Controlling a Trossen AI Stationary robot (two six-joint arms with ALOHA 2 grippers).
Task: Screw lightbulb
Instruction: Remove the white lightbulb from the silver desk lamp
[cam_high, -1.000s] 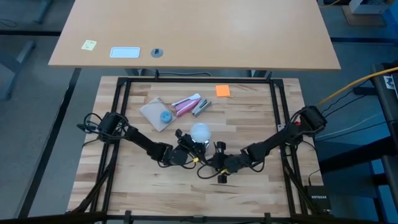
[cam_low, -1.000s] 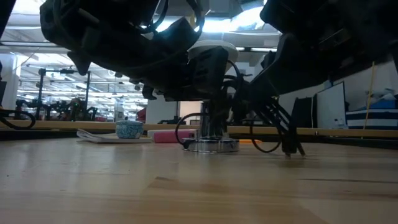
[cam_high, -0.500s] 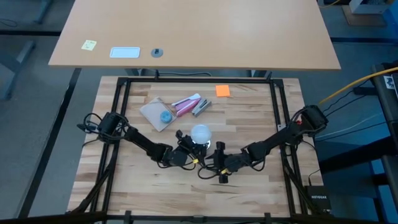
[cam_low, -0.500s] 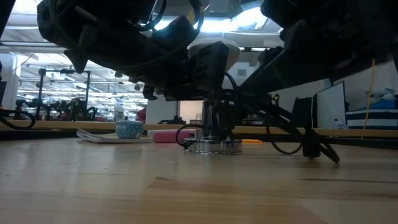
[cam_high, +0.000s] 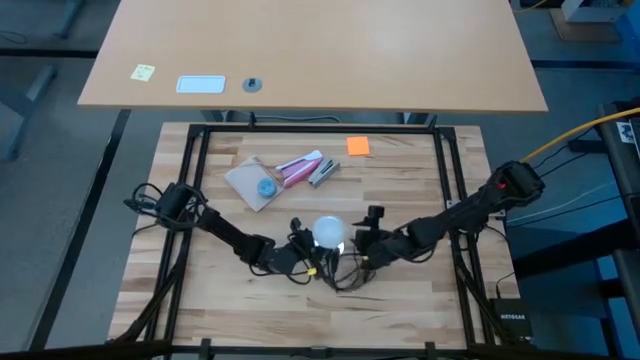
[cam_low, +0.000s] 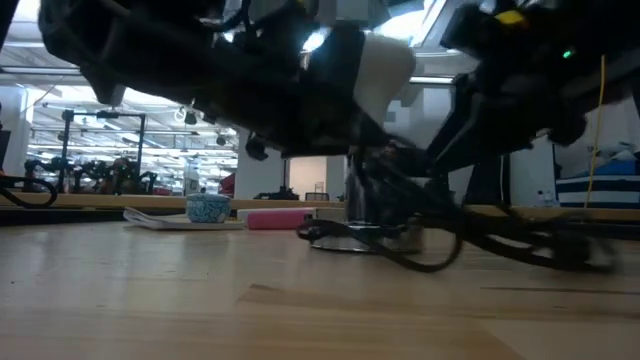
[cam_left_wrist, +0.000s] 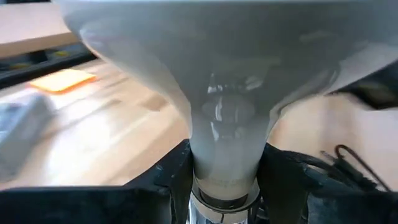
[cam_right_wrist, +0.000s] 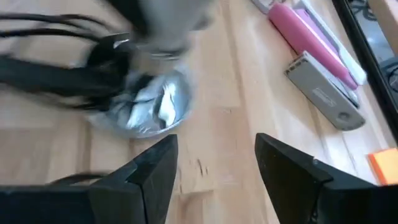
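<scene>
Bulb (cam_high: 328, 232): light, slick, fragile; best gripped at neck. Left gripper (cam_left_wrist: 224, 180) pinching neck; right gripper (cam_right_wrist: 214, 165), at 3 o'clock, spread.

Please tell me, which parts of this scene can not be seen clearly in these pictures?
- Lightbulb thread: in the left wrist view the left gripper, shut on the neck, covers it; how far it is screwed in stays unknown.
- Socket: blurred in the right wrist view, behind dark arms in the low view.
- Right gripper: open, empty; its distance from the socket is unclear.
- Print on the pink tube: too small in the high view.
</scene>
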